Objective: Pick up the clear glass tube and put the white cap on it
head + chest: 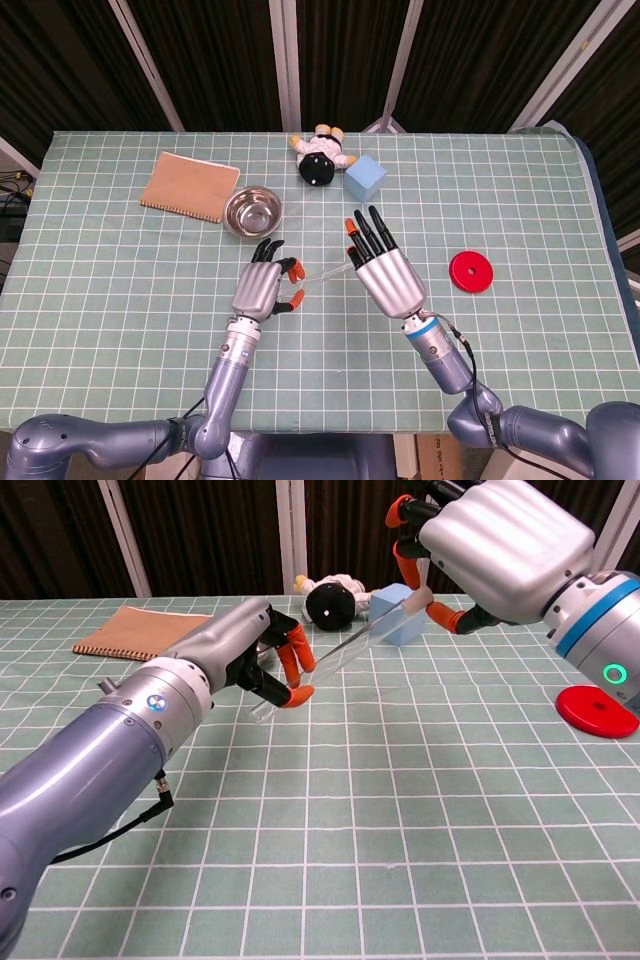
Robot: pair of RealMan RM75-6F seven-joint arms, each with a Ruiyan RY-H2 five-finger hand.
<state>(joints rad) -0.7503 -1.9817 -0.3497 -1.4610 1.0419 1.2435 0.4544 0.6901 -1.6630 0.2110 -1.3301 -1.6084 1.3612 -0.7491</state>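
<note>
The clear glass tube (345, 655) slants in the air between my two hands, low at the left and high at the right; in the head view the tube (325, 272) is a faint line. My left hand (262, 660) (262, 288) pinches its lower end with orange-tipped fingers. My right hand (490, 545) (385, 270) is at the upper end, where a whitish cap (417, 599) shows between its thumb and fingers. Whether the cap sits fully on the tube is hidden by the fingers.
At the back of the green gridded table (120, 290) lie a brown notebook (190, 186), a steel bowl (252, 210), a plush toy (320, 155) and a blue cube (365, 178). A red disc (471, 271) lies to the right of my right hand.
</note>
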